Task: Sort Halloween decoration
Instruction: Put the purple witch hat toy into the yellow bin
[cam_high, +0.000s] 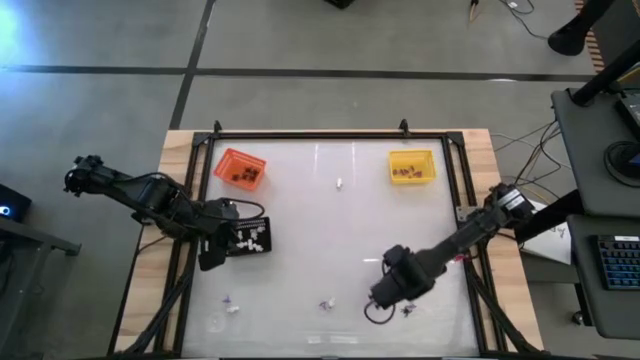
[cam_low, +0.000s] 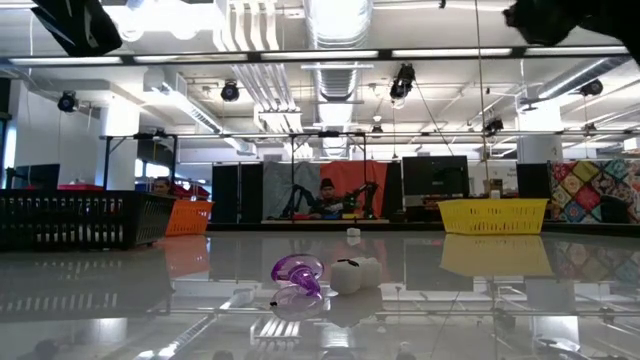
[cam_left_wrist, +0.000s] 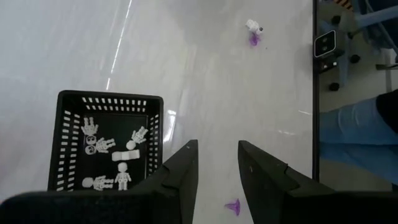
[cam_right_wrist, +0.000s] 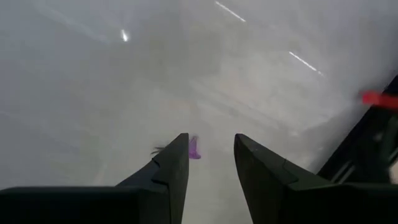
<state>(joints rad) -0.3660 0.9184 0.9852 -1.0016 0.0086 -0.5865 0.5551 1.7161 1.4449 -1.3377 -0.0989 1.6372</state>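
The right pincer (cam_right_wrist: 210, 165), jaws apart, hangs over a purple trinket (cam_right_wrist: 194, 148); I would centre it between the jaws before closing.

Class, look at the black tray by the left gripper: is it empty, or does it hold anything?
Not empty. The black tray holds several white skeleton figures, seen lying flat on its floor in the left wrist view.

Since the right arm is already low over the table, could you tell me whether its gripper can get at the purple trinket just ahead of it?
Probably yes: the right gripper is open, the purple trinket lies on bare table near its fingertips, and nothing stands between them.
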